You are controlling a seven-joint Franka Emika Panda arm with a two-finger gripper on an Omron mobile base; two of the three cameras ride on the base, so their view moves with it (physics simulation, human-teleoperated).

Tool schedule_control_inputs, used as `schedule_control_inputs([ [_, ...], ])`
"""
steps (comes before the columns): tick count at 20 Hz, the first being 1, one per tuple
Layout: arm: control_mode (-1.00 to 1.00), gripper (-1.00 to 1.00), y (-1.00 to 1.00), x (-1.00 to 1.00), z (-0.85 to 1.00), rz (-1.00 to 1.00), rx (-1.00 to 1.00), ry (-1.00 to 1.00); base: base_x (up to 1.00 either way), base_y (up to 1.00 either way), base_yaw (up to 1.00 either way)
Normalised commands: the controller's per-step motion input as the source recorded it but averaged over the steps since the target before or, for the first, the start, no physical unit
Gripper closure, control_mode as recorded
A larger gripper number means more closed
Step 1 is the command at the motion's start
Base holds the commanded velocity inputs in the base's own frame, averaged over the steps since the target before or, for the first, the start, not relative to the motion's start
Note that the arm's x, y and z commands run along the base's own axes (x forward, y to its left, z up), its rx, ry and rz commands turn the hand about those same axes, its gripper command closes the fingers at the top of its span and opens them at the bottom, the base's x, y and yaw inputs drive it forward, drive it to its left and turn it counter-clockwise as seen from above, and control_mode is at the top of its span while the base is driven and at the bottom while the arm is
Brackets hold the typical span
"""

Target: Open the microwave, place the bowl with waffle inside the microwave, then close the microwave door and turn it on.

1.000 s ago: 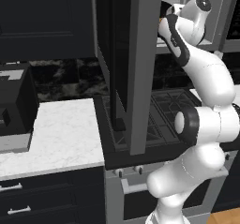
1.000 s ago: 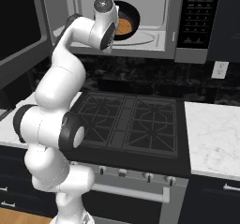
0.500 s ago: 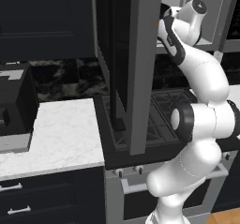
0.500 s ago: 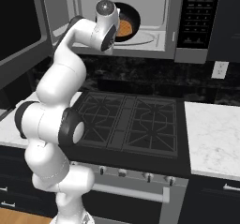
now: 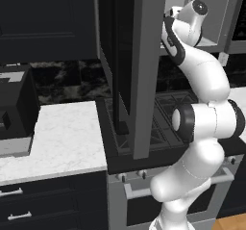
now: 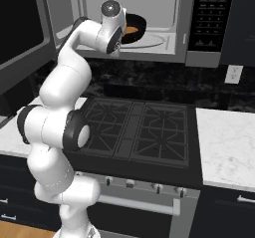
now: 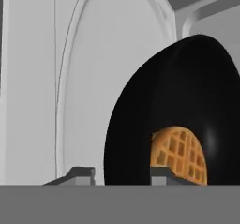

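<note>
The microwave (image 6: 149,18) stands open, and its microwave door (image 5: 132,70) is swung wide to the left. The bowl (image 7: 178,115) with the waffle (image 7: 178,153) sits inside on the turntable (image 6: 154,40). The tool (image 7: 117,175) is at the bowl's rim, one fingertip on each side of the wall; I cannot tell if it pinches or is loose.
</note>
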Motion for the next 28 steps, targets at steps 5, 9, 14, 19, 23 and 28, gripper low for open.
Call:
schedule_control_inputs([
  [5,-1.00,-1.00,0.00,-0.03,0.00,0.00,0.00,-0.24,0.00,0.00,0.00],
  [9,-1.00,-1.00,0.00,-0.18,0.05,0.00,0.00,-0.34,0.00,0.00,0.00],
  [14,-1.00,-1.00,0.00,-0.69,0.20,0.00,0.00,-0.22,0.00,0.00,0.00],
  [19,-1.00,-1.00,0.00,-1.00,0.56,0.00,-0.01,-0.18,0.00,0.00,0.00],
  [23,-1.00,-1.00,0.07,-1.00,0.57,0.00,-0.07,-0.13,0.00,0.00,0.00],
  [28,-1.00,1.00,0.25,-1.00,0.30,0.00,-0.10,0.02,0.00,0.00,0.00],
])
